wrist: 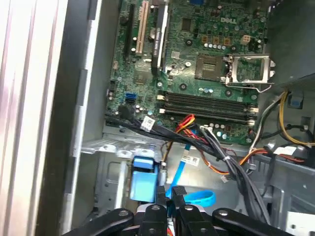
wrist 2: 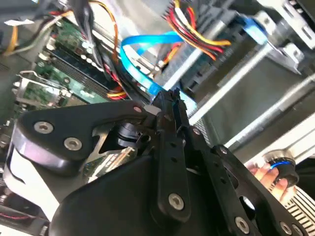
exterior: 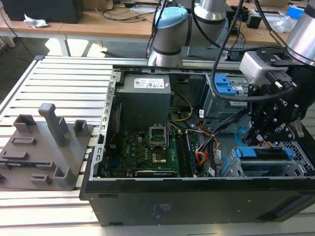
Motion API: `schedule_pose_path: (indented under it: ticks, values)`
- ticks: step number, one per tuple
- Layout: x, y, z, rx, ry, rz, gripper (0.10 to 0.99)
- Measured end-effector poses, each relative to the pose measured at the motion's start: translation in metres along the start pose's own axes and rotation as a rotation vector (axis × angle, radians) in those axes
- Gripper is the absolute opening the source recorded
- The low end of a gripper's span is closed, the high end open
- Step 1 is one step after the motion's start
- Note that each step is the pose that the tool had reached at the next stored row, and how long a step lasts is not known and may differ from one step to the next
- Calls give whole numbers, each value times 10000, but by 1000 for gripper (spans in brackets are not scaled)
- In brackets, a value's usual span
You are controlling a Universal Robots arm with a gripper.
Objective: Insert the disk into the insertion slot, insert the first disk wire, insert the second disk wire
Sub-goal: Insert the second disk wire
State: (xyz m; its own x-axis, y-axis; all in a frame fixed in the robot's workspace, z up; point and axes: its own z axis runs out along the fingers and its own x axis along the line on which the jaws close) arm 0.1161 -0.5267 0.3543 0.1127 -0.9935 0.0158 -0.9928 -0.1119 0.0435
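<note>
The disk [exterior: 265, 155] lies inside the insertion slot [exterior: 295, 164], the grey perforated cage at the case's front corner on the exterior view's right. Its blue carrier [wrist: 143, 183] shows at the slot's mouth. My gripper [exterior: 257, 137] hangs just above the disk's rear end. Its fingertips [wrist 2: 169, 100] are shut on the plug end of the second disk wire [wrist 2: 142, 43], a light blue flat cable that loops away from the fingers [wrist: 201, 197]. The first disk wire [wrist: 186, 121], orange-red, runs in the bundle beside the cage; its plug end is hidden.
The open computer case [exterior: 197, 201] lies on a slatted table [exterior: 64, 83]. Inside are the motherboard [exterior: 147, 147], the power supply [exterior: 145, 96] and a taller cage with a blue latch [exterior: 224, 87]. Black cable bundles [wrist: 236, 172] cross near the gripper. A grey fixture [exterior: 44, 147] stands left of the case.
</note>
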Motion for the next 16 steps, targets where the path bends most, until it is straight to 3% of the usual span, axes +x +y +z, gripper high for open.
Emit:
schedule_pose_path:
  ticks: [1,2,11,16]
  values:
    - [102,-9,12,-3,-1,-2,165]
    - [113,-38,21,-9,-5,1,165]
    - [140,-281,82,-82,-95,101,165]
    - [145,-330,102,-94,-142,268,165]
